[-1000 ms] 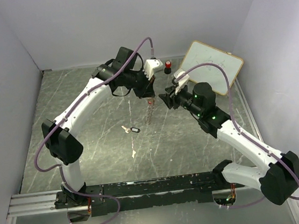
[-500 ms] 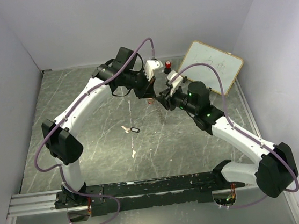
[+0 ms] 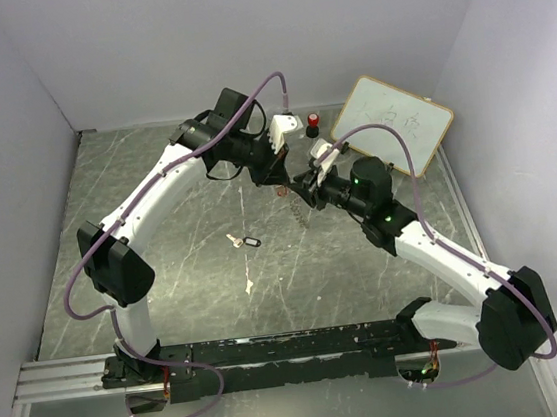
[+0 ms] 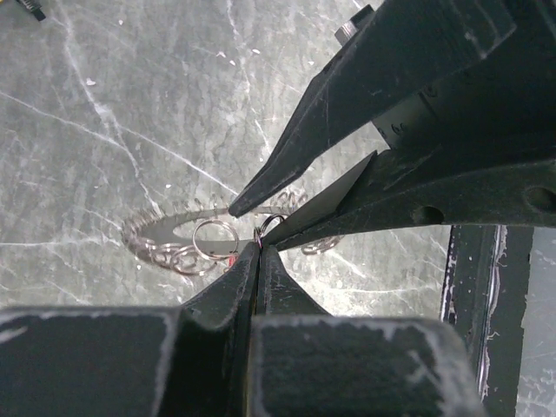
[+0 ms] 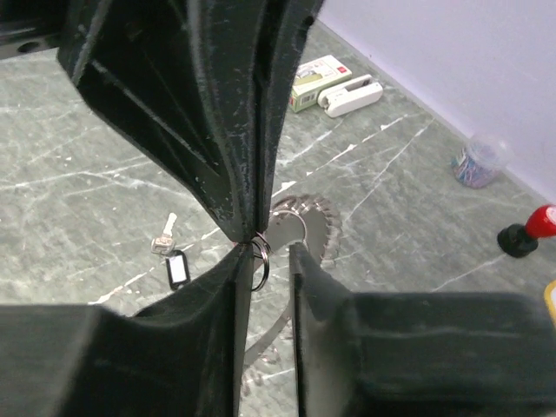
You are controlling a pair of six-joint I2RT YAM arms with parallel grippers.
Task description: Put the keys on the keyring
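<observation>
We see the left gripper (image 4: 259, 250) pinched tight on the keyring (image 4: 165, 228), holding it clear of the table (image 3: 160, 232) towards the far side. The toothed disc hangs under the fingertips, with small wire loops along its edge. The right gripper (image 5: 268, 252) comes in from 3 o'clock in the top view, tip to tip with the left. Its jaws stand a narrow gap apart, a small wire ring (image 5: 259, 254) sits in that gap, and they clamp nothing that we can make out. The black-tagged key (image 3: 250, 241) lies flat on the table at about 7 o'clock from the meeting grippers, well apart from them. A red-topped cylinder (image 3: 313, 122) stands at their 1 o'clock
</observation>
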